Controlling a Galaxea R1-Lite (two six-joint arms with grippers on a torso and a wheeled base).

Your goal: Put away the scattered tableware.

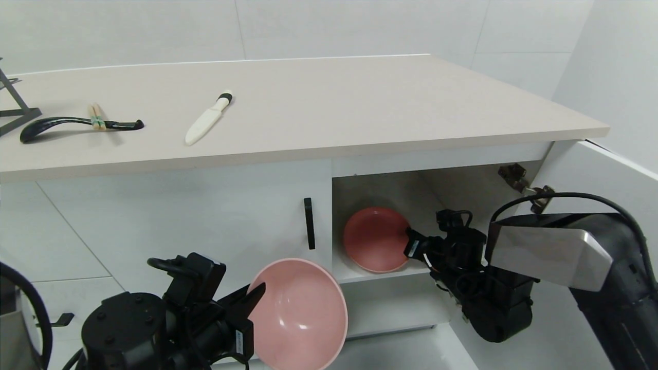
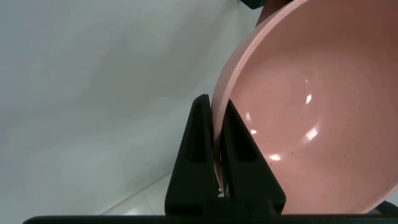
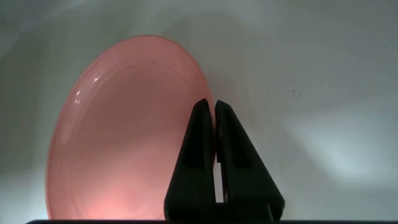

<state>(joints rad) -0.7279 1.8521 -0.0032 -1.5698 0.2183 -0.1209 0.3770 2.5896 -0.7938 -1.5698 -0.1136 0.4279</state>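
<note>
A pink plate (image 1: pixel 375 239) stands tilted on edge inside the open cabinet, its lower rim down at the shelf (image 1: pixel 349 273). My right gripper (image 1: pixel 411 247) is shut on the plate's right rim; in the right wrist view the fingers (image 3: pixel 200 134) pinch the rim of the plate (image 3: pixel 124 137). Outside the cabinet, low in front of the closed door, my left gripper (image 1: pixel 257 295) is shut on the rim of a pink bowl (image 1: pixel 303 318). The bowl faces me, tipped on its side. In the left wrist view its fingers (image 2: pixel 199 124) clamp the bowl (image 2: pixel 311 112).
On the countertop lie a white knife (image 1: pixel 208 118), a black spoon (image 1: pixel 61 125) and chopsticks (image 1: pixel 96 123) across it. A dark rack (image 1: pixel 15 110) stands at the far left. The cabinet door (image 1: pixel 606 174) is swung open on the right; a black handle (image 1: pixel 308 223) is on the closed door.
</note>
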